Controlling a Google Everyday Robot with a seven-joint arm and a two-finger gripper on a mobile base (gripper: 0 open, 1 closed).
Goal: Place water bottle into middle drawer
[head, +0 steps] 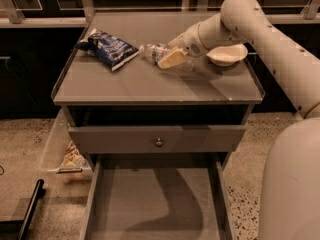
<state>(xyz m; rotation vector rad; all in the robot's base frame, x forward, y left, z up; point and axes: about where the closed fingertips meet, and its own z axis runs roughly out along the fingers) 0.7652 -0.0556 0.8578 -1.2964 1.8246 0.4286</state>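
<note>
The water bottle (151,51) lies on its side on top of the grey cabinet (135,81), near the back middle; it is clear with a coloured label band. My gripper (172,50) reaches in from the right and is at the bottle's right end, open, with a cream finger (170,59) in front of the bottle and the other behind it. The middle drawer (155,204) is pulled out below, a wide grey box with a bare flat floor and low side walls.
A blue snack bag (107,48) lies left of the bottle. A white bowl (227,54) sits at the right behind my wrist. A grey drawer front with a round knob (159,142) sits above the open drawer. A clear bin (62,151) stands on the floor at the left.
</note>
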